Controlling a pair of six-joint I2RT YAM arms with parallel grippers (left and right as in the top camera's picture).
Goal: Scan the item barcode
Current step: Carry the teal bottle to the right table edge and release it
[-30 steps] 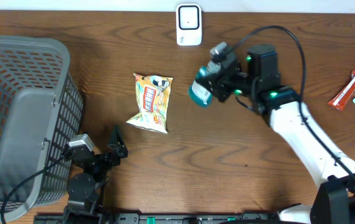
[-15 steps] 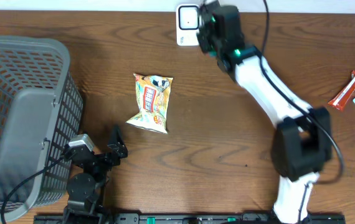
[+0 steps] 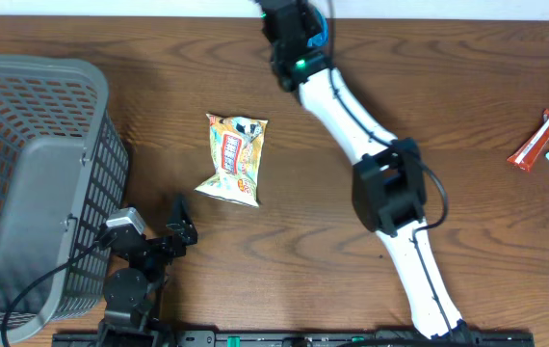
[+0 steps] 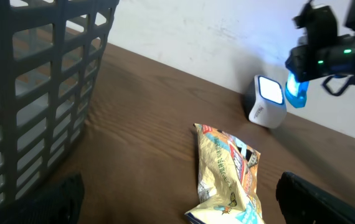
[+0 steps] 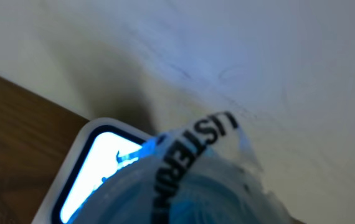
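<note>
**A:** Bottle position, please. Where is it?

**B:** At twelve o'clock on the table (image 3: 467, 77). The right gripper (image 4: 305, 65) is clamped on the blue mouthwash bottle (image 4: 296, 94) and holds it just in front of the scanner (image 4: 268, 99), presumably so the barcode meets the lit window.

**A:** And the other arm?

**B:** The left gripper (image 3: 184, 224) rests at seven o'clock, jaws spread and empty, out of the way. The snack bag (image 3: 234, 159) lies left of centre, untouched.
</note>
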